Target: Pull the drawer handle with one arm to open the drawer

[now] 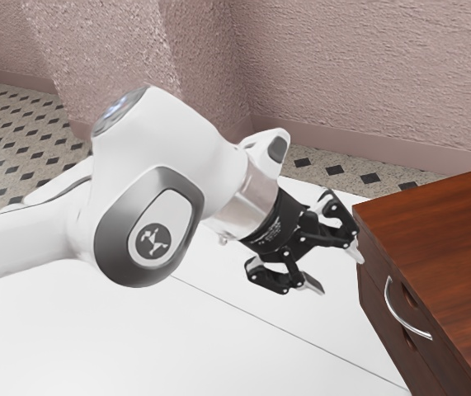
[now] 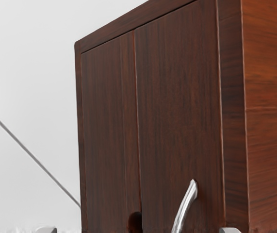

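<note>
Gripper poised at the drawer front, handle not yet taken.
Exterior view: gripper [image 1: 334,266] spread wide and empty, just beside the cabinet [image 1: 454,239], silver handle [image 1: 405,312] lower down. Wrist view: handle [image 2: 186,206] sits nearer one fingertip, so closing here risks clipping wood and missing the bar.
</note>
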You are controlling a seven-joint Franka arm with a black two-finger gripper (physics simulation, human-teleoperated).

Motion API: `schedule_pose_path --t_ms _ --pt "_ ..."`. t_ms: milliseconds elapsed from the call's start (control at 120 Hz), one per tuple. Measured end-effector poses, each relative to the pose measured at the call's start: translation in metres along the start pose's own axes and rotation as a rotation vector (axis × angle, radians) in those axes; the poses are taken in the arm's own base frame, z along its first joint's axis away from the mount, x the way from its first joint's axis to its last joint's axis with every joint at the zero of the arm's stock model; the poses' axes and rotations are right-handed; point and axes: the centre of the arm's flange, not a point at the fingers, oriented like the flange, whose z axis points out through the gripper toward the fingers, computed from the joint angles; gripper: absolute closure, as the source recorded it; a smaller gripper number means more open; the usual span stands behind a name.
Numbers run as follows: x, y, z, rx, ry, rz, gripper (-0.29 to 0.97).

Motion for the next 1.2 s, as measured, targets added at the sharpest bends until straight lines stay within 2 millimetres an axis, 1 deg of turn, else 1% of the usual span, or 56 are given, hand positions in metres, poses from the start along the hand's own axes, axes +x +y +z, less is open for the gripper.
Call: schedule_pose_path --t_ms 58,108,208,325,517,650,725,783,975,1200 --pt "-0.008 0.003 0.005 -0.003 -0.004 0.010 0.28" --pt "-0.011 0.004 0.008 -0.005 -0.006 0.011 0.28" --pt "-0.011 0.005 0.015 -0.003 -0.008 0.006 0.28" --pt "-0.012 0.004 0.027 0.003 -0.016 0.002 0.28" --pt "-0.019 0.005 0.037 0.006 -0.024 0.004 0.28" --pt "-0.017 0.003 0.047 0.017 -0.030 -0.005 0.28" --pt "-0.016 0.003 0.049 0.019 -0.031 -0.008 0.29" --pt "-0.017 0.003 0.050 0.018 -0.032 -0.008 0.31" --pt "-0.031 0.006 0.054 0.019 -0.043 0.010 0.36" --pt "-0.030 0.005 0.064 0.030 -0.049 0.006 0.47"
